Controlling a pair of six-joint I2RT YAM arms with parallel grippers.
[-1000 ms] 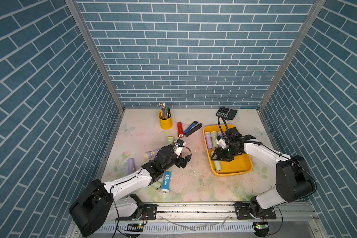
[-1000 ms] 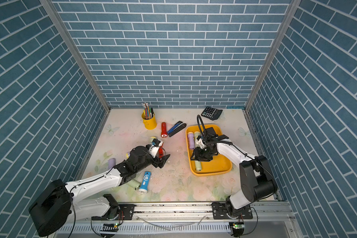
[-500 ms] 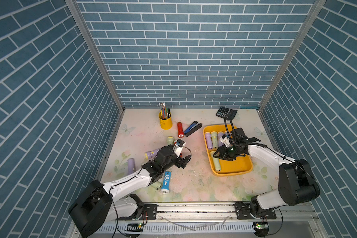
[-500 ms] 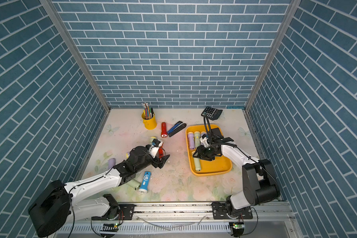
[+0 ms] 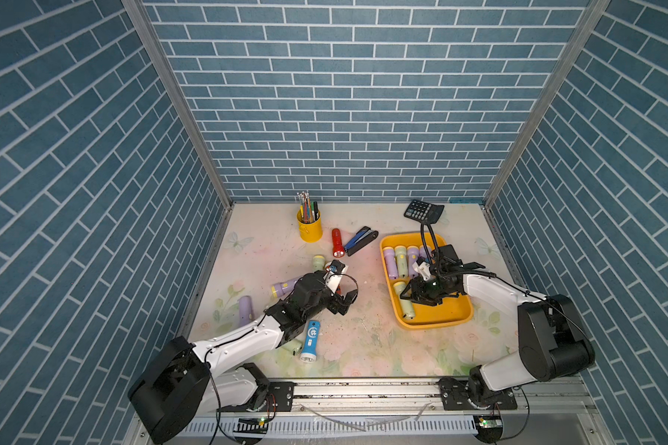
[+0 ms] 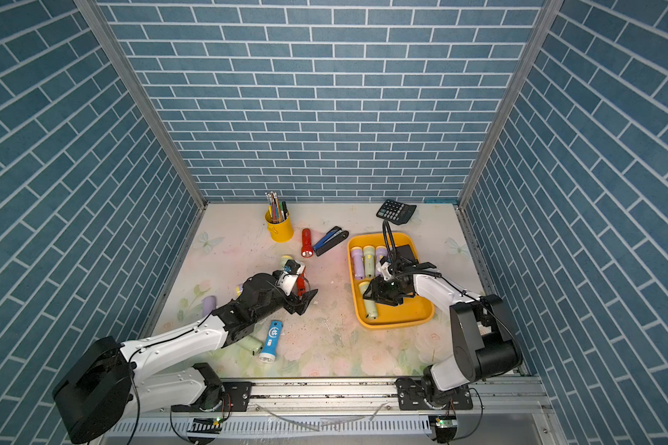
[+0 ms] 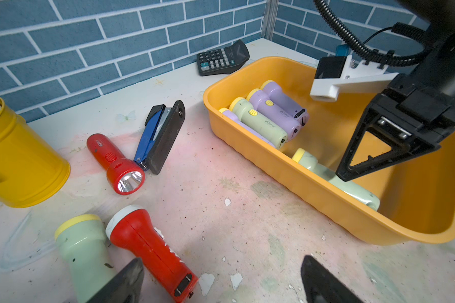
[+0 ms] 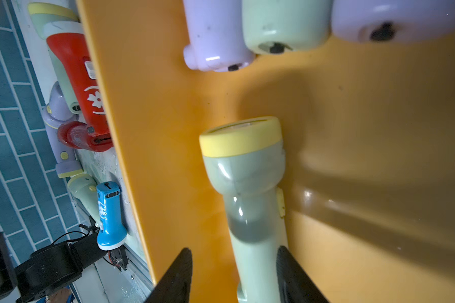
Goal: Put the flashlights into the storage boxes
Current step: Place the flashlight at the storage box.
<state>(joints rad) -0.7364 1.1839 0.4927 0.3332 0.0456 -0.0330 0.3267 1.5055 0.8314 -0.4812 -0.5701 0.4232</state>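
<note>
The yellow storage box (image 5: 440, 313) (image 6: 402, 313) lies at the right and holds several flashlights side by side at its far end, lilac (image 5: 389, 262) and pale green (image 5: 400, 262). Another pale green flashlight (image 8: 247, 183) (image 5: 405, 306) lies alone on the box floor. My right gripper (image 8: 233, 249) (image 5: 411, 296) is open astride its handle, one finger against it and the other apart. My left gripper (image 7: 225, 282) (image 5: 344, 302) hangs open over bare table. Beside one of its fingers lie a red flashlight (image 7: 150, 249) and a pale green one (image 7: 84, 251).
Loose flashlights lie on the table: red (image 5: 337, 242), lilac (image 5: 284, 287) (image 5: 243, 310), blue (image 5: 310, 339), pale green (image 5: 292, 345). A yellow pen cup (image 5: 310, 227), a blue-and-black stapler (image 5: 360, 240) and a calculator (image 5: 424, 211) stand toward the back wall.
My right gripper shifted a little inside the box, staying over the lone pale green flashlight, and its jaws narrowed slightly. The left arm has not moved.
</note>
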